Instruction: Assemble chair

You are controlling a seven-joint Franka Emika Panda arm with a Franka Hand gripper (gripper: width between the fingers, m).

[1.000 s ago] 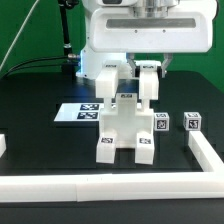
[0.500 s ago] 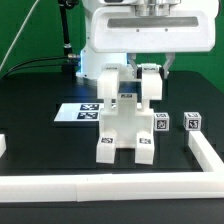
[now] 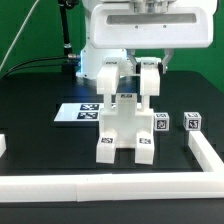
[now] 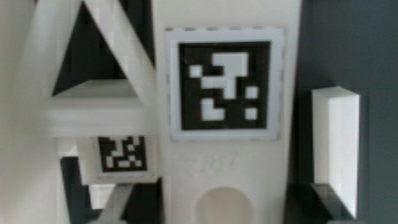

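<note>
The chair (image 3: 125,128) stands upright in the middle of the black table (image 3: 40,135), just in front of the marker board (image 3: 78,112), with a loose tagged block (image 3: 190,122) near it on the exterior view's right. The claw (image 3: 128,95) is gripping, one finger on each side of the chair's upper part. In the wrist view a dark gap separates a thin white bar from the tagged slab (image 4: 222,85).

A big white plastic slab (image 4: 222,165) fills the middle, very close and a bit blurry. A large black-and-white square tag (image 4: 224,85) sits on its face. A round-topped cut-out (image 4: 231,205) opens at one end of the slab. Beside the slab, a smaller square tag (image 4: 121,154) sits on another white block (image 4: 98,118), and slanted white bars (image 4: 111,50) run next to it. On the slab's other side stands a thin white bar (image 4: 338,140), with a dark gap between them.
</note>
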